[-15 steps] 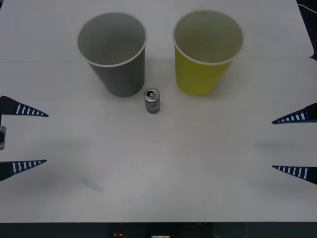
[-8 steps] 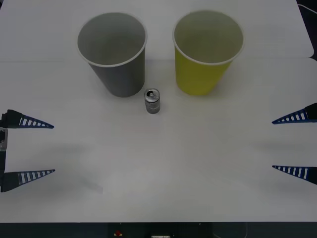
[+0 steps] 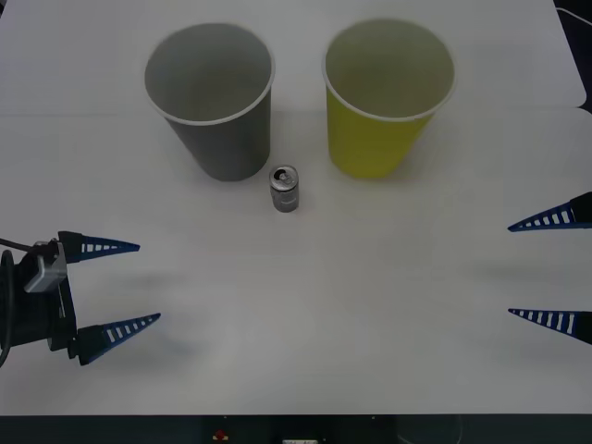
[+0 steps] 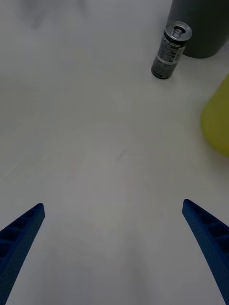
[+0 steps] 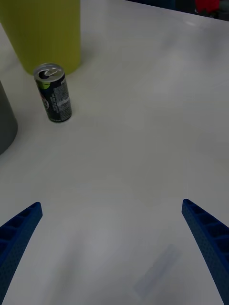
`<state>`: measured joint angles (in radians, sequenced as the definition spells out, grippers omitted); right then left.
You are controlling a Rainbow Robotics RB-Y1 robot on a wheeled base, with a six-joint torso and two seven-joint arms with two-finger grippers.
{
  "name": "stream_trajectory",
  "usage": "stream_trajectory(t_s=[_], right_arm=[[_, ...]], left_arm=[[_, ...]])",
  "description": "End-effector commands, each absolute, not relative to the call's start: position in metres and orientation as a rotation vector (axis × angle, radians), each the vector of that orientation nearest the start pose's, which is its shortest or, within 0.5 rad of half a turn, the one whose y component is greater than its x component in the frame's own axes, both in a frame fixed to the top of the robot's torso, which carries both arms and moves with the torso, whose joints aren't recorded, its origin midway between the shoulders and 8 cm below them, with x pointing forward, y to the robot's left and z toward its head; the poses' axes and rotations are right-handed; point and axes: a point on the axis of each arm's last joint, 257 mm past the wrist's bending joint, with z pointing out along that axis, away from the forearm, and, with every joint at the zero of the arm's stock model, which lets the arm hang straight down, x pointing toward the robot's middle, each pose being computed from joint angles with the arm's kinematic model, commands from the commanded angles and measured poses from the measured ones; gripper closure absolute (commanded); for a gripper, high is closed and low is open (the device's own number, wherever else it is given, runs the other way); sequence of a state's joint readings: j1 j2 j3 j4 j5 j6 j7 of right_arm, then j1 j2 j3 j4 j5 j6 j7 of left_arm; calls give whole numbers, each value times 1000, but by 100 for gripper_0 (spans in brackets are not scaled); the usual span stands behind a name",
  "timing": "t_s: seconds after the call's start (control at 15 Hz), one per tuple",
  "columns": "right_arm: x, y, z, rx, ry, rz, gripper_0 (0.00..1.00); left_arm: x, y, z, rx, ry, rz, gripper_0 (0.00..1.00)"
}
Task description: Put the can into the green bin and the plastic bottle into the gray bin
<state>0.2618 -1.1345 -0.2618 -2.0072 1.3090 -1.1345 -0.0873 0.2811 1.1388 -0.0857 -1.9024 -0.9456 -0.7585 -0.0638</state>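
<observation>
The can [image 3: 284, 188] stands upright on the white worktop [image 3: 305, 305], just in front of the gap between the two bins and a little nearer the gray one, well back from the front edge. Its silver top carries a pull-tab, and the left wrist view shows its label [image 5: 57, 97] as dark with a patch of green near the top and fine pale print too small to read; the right wrist view shows the other side [image 4: 168, 52], dark with a pale band low on the body, also unreadable. The gray bin [image 3: 215, 102] stands at the back of the worktop just left of the middle and the green bin [image 3: 384, 97] just right of it, both upright with their mouths open; as far as their insides show from the front, nothing lies in either. The left gripper [image 3: 113, 288] hovers over the front left part of the worktop, its blue ribbed fingers spread wide and pointing inward, gripping nothing. The right gripper [image 3: 546, 268] sits at the right edge, likewise released, fingers apart and well clear of the can. The left wrist view also catches a faint smear [image 5: 157, 269] on the worktop surface near that gripper.
</observation>
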Motion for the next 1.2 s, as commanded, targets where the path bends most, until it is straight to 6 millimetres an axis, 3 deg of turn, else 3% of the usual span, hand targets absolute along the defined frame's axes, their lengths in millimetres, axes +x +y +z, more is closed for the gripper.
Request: stream_trajectory(t_s=[0.07,0.6,1.2], right_arm=[[341,-286,-167,-1634,1596,209,0],[341,-286,-167,-1634,1596,209,0],[341,-286,-167,-1634,1596,209,0]], left_arm=[[352,222,-219,1043,1689,-530,0],[371,162,-226,724,1725,-709,0],[432,124,-239,477,1748,-533,0]])
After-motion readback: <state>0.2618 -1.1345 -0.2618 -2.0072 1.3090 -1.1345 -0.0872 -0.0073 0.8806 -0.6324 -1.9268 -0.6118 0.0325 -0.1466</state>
